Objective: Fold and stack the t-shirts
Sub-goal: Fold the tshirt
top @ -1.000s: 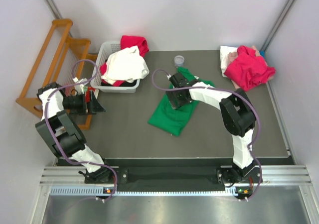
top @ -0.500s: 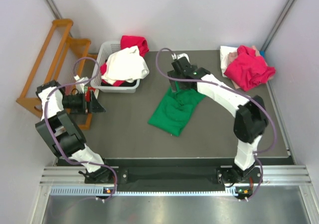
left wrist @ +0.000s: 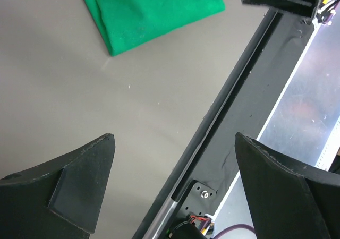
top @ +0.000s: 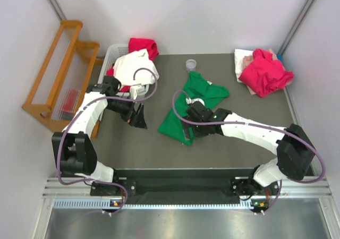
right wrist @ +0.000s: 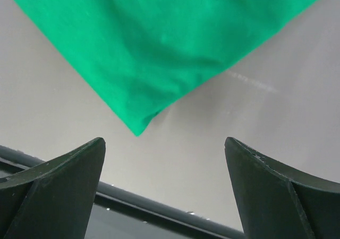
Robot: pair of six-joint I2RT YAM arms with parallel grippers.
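The bright green t-shirt point(top: 192, 105) lies crumpled in the middle of the table. It also shows in the left wrist view point(left wrist: 154, 10) and the right wrist view point(right wrist: 175, 48). My right gripper point(top: 187, 137) is open and empty, just above the shirt's near corner point(right wrist: 164, 141). My left gripper point(top: 141, 121) is open and empty over bare table to the left of the shirt point(left wrist: 175, 138). A magenta-red t-shirt point(top: 265, 71) lies on white and pale pink ones point(top: 243, 59) at the back right. A white t-shirt point(top: 135, 69) and a red one point(top: 143, 45) fill the basket.
The white plastic basket point(top: 112, 53) stands at the back left. A wooden rack point(top: 58, 74) stands beyond the table's left edge. A small clear cup point(top: 191, 65) sits behind the green shirt. The table's black front rail point(left wrist: 234, 90) runs in front of both grippers.
My right gripper came from the green shirt's far end to its near corner. My left arm swung from the table's left edge in toward the shirt. The shirt's far part now lies spread.
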